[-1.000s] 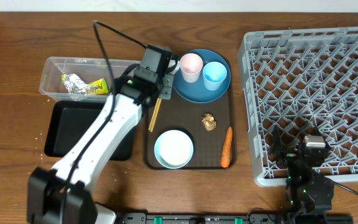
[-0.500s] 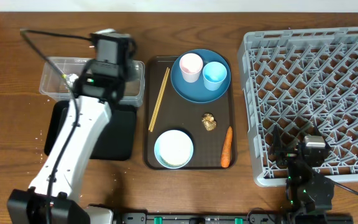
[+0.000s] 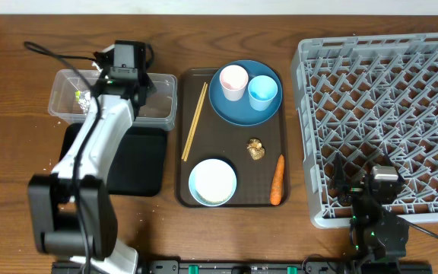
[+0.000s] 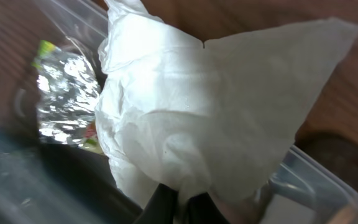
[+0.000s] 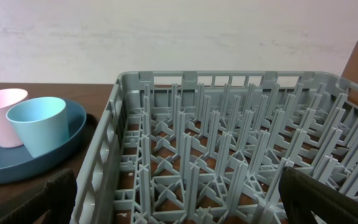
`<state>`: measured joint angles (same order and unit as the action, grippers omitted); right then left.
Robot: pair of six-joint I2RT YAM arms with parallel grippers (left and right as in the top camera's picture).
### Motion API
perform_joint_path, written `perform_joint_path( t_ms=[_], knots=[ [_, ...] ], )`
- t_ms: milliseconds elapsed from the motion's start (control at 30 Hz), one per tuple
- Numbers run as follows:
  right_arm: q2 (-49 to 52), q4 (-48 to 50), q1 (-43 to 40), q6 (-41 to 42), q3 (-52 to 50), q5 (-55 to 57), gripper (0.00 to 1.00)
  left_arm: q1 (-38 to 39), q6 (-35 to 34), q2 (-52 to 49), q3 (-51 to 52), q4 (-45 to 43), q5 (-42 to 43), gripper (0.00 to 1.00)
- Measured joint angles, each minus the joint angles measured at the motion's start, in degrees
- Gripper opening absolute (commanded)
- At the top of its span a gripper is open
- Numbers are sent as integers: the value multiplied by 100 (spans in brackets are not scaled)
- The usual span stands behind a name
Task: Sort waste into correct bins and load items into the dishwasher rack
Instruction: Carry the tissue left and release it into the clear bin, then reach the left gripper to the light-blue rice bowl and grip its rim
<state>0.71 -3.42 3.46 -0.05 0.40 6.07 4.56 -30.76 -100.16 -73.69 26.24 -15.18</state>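
The left pincer (image 4: 180, 205), pinching the crumpled tissue (image 4: 191, 112), hangs over the clear tub (image 3: 158, 103) toward the desk's far-left corner, with the tub straight beneath, so opening alone should drop it in.

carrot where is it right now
In the overhead view the orange carrot lies in the lower right corner of the brown serving tray, just right of the light blue bowl and below the small brown lump.

Overhead top-down; L wrist tight on tissue (image 4: 197, 124), R wrist facing rack (image 5: 229, 155)
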Motion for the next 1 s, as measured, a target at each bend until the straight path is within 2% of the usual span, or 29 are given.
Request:
perform_joint_path(
  t_ms=[67,233,333,500,633,833,1000],
  knots=[
    [0,0,0,-2,0,0,99,-2,-52,-210,0,-55,-2,24],
    [0,0,0,0,0,0,99,-2,-96,-380,11,-61,0,45],
    [0,0,0,0,0,0,99,-2,-98,-341,11,-72,2,50],
    [0,0,0,0,0,-2,99,-2,-98,-195,11,-17,4,51],
    [0,0,0,0,0,0,99,-2,-98,262,13,356,223,51],
    [2,2,0,-2,0,0,99,0,-94,1440,13,1421,1226,51],
    [2,2,0,0,0,0,99,116,-94,1971,13,2391,2006,51]
  ],
)
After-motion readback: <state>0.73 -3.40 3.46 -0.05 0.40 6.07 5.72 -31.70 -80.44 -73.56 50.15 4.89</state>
